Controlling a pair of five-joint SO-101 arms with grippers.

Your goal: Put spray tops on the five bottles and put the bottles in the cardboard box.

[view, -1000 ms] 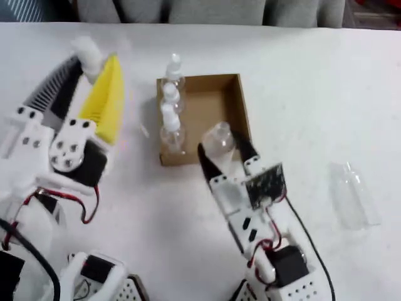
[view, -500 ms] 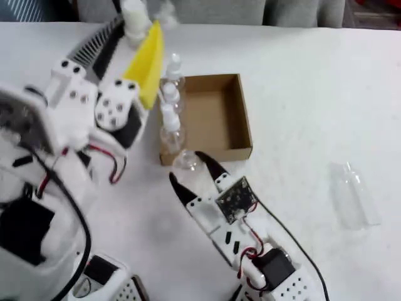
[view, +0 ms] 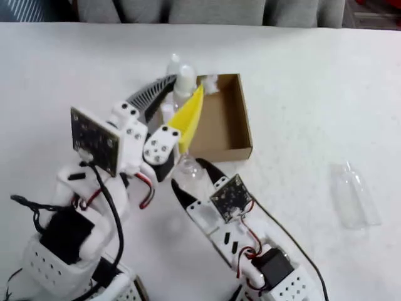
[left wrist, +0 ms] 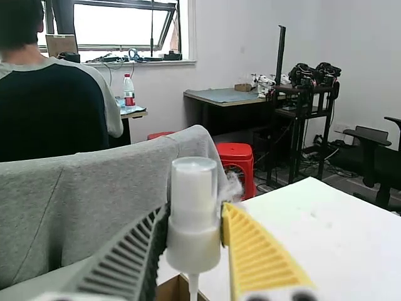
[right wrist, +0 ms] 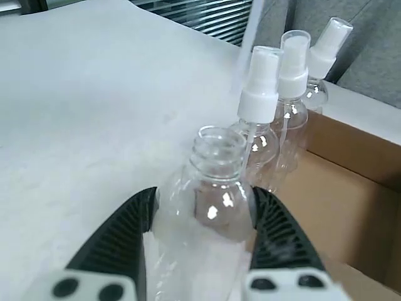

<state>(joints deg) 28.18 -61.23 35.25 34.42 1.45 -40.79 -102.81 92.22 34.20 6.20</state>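
Observation:
My left gripper (view: 187,83), with one yellow and one grey finger, is shut on a white spray top (view: 185,80) above the left side of the cardboard box (view: 241,116). The left wrist view shows that spray top (left wrist: 194,188) upright in the left gripper (left wrist: 194,212). My right gripper (view: 187,172) is shut on a clear, uncapped bottle (view: 186,165) just in front of the box's front left corner. In the right wrist view the bottle (right wrist: 213,163) stands upright in the right gripper (right wrist: 203,197). Three capped bottles (right wrist: 293,63) line the box's (right wrist: 351,207) left wall.
Another clear uncapped bottle (view: 354,194) lies on its side on the white table (view: 301,69), far right. The left arm's body (view: 94,169) stretches over the table's left front. Grey chair backs (view: 207,9) run along the far edge.
The left arm has swung from the back left to above the box's left side, carrying the spray top. The right gripper took the open bottle from over the box to its front left corner.

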